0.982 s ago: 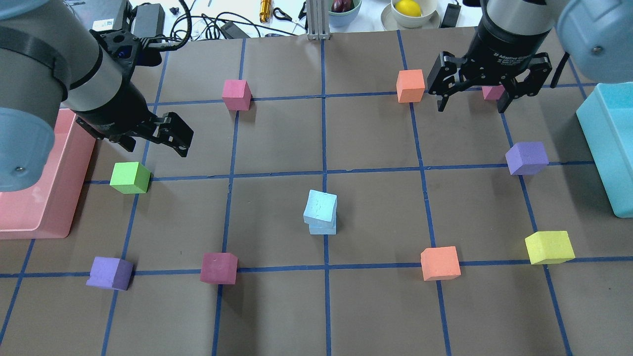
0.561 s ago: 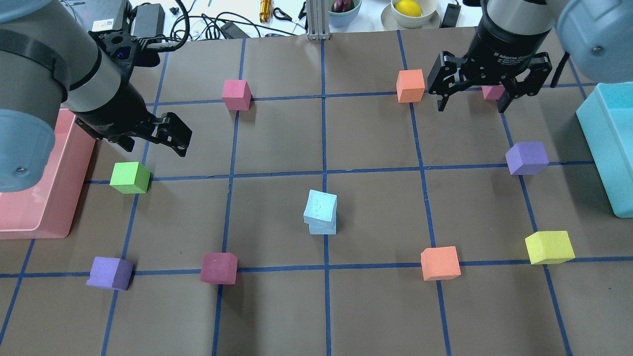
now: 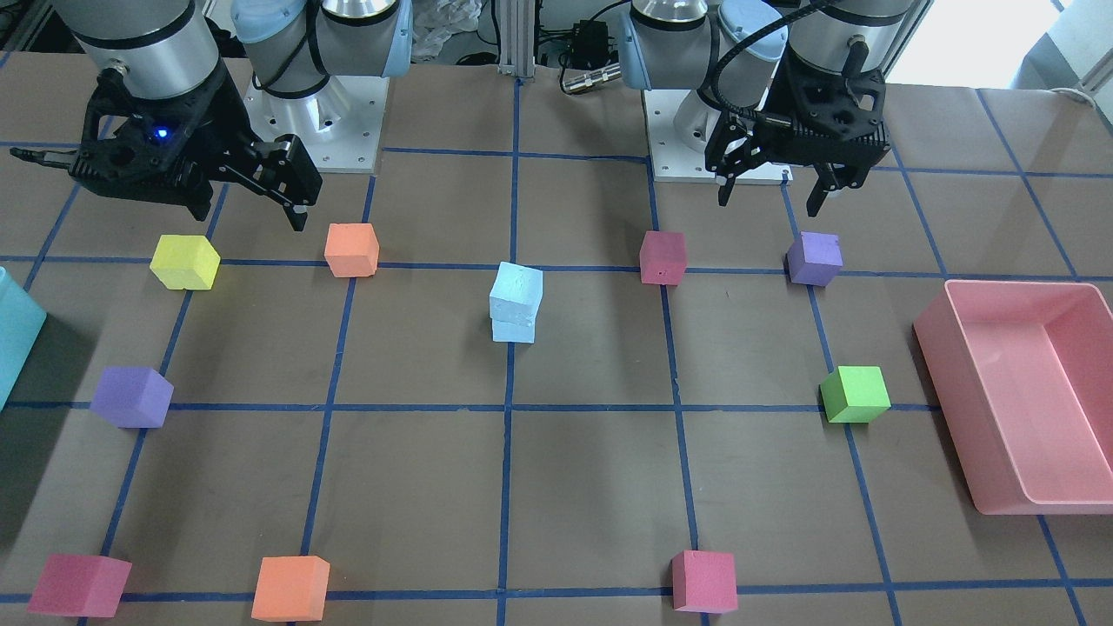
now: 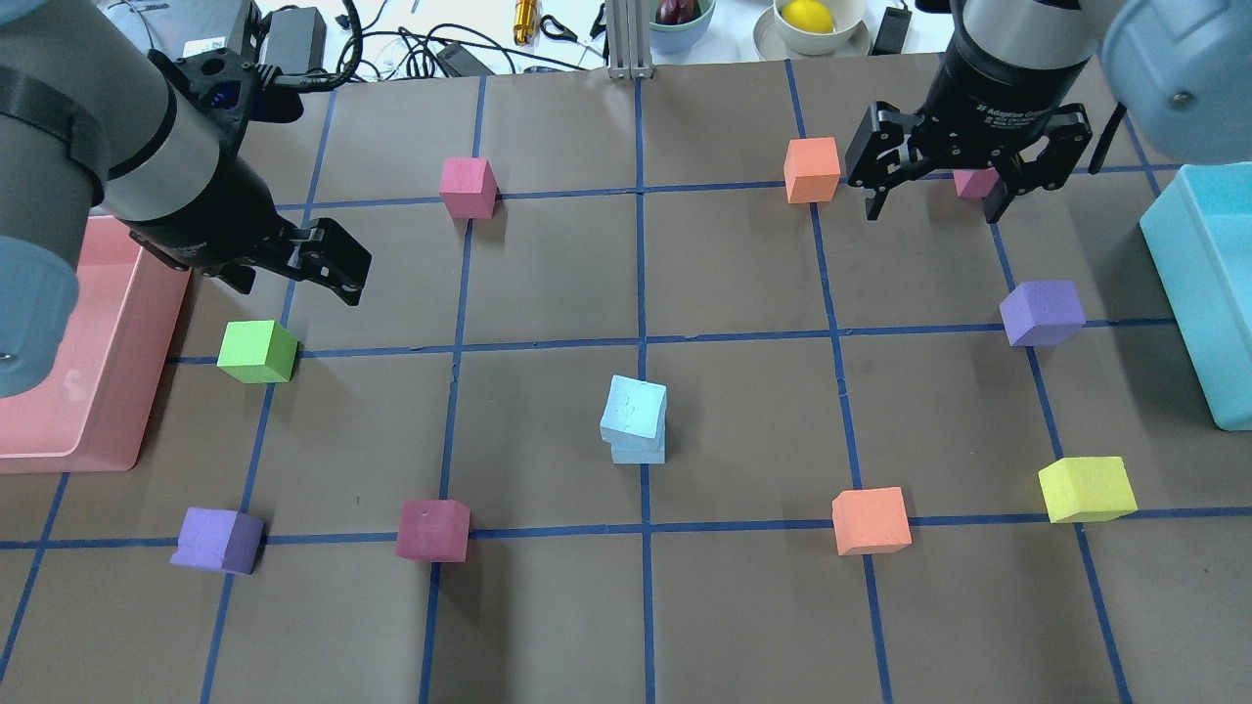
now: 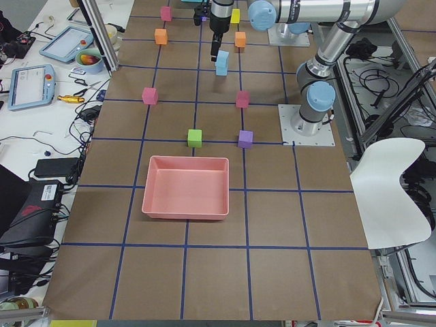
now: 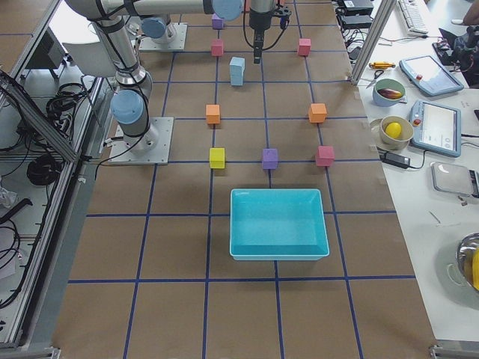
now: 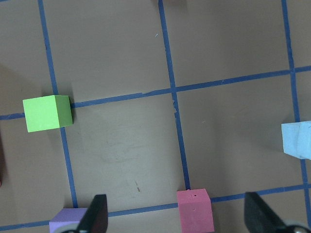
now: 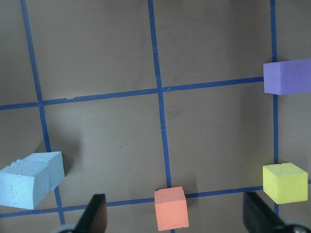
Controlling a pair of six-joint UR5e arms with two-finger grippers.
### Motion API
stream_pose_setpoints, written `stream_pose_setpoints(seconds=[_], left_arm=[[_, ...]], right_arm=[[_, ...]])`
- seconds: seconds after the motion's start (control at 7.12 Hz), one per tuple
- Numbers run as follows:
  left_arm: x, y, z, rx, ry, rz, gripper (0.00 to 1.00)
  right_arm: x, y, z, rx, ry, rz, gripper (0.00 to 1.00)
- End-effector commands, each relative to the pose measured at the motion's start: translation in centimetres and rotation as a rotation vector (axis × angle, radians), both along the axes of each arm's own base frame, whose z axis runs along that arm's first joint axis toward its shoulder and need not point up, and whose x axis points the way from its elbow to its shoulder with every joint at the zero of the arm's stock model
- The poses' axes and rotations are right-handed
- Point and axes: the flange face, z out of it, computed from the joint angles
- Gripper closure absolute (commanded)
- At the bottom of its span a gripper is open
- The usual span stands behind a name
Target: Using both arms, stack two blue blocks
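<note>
The two pale blue blocks (image 4: 634, 420) stand stacked at the table's middle, the top one turned a little askew on the lower one. The stack also shows in the front view (image 3: 516, 313) and at the edges of the left wrist view (image 7: 297, 140) and the right wrist view (image 8: 31, 179). My left gripper (image 4: 293, 282) is open and empty, raised above the table near the green cube (image 4: 257, 351), far left of the stack. My right gripper (image 4: 933, 210) is open and empty, raised at the far right near an orange cube (image 4: 812, 169).
A pink tray (image 4: 147, 342) lies at the left edge and a teal bin (image 4: 1188, 313) at the right edge. Coloured cubes ring the stack: purple (image 4: 1043, 312), yellow (image 4: 1086, 489), orange (image 4: 871, 520), dark pink (image 4: 433, 530), purple (image 4: 217, 540), pink (image 4: 468, 187).
My left arm has drawn back a little toward the left edge. The right gripper has barely shifted. The blue stack has not moved.
</note>
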Motion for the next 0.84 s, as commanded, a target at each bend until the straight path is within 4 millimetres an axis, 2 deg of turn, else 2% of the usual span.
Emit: stream_pose_setpoints(seconds=[0.0,0.7], left_arm=[[-0.3,0.1,0.3,-0.005,0.002,-0.023,0.0],[-0.6,1.8,2.0,-0.027,0.003,-0.028,0.0]], right_arm=[[0.0,0.0,0.1,-0.002,0.001,0.0,0.0],[0.0,0.0,0.1,-0.004,0.001,0.0,0.0]])
